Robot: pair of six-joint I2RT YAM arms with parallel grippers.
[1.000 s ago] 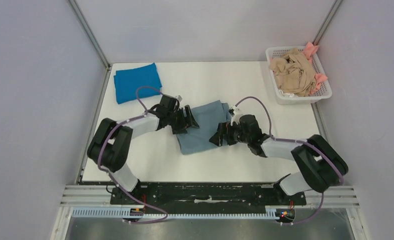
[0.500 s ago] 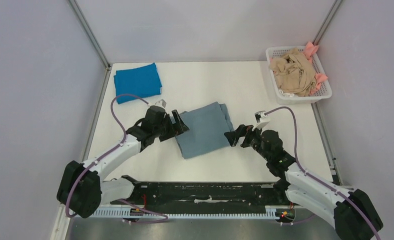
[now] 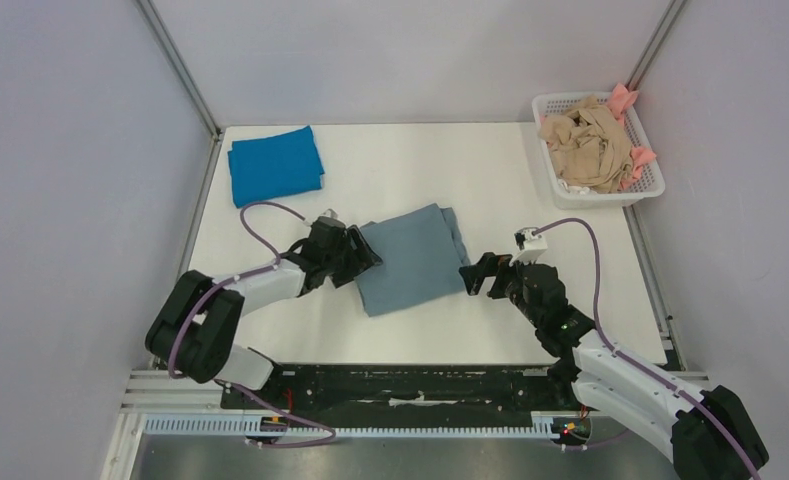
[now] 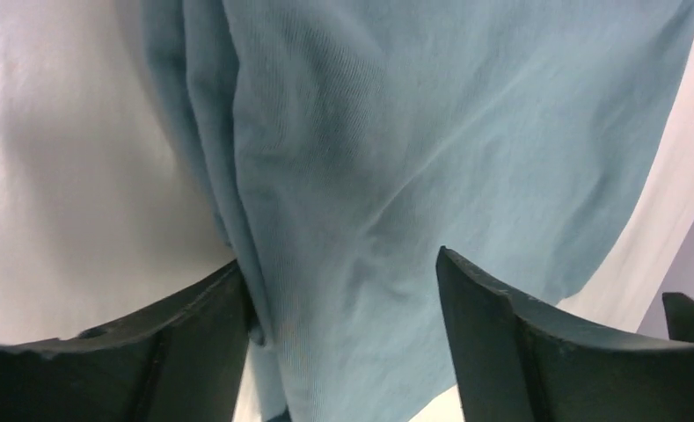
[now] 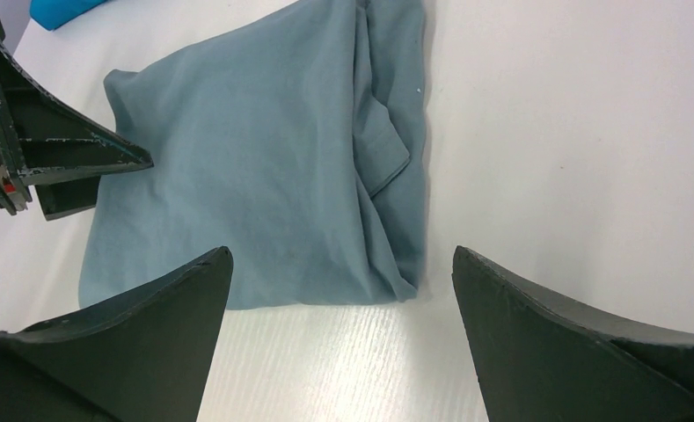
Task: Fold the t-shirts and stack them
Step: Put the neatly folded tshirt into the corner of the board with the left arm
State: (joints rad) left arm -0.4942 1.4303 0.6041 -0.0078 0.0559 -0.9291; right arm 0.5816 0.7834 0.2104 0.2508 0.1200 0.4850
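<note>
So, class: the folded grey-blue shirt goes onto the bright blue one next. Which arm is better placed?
Probably left. The left gripper is open over an edge of the grey-blue shirt, on the side nearer the bright blue shirt. The right gripper, also open, is off the cloth on the other side.

The top camera looks down from above the near edge over the whole table. The left wrist camera sits close over the grey-blue shirt; the right wrist camera sees that shirt nearly whole, from farther back.
</note>
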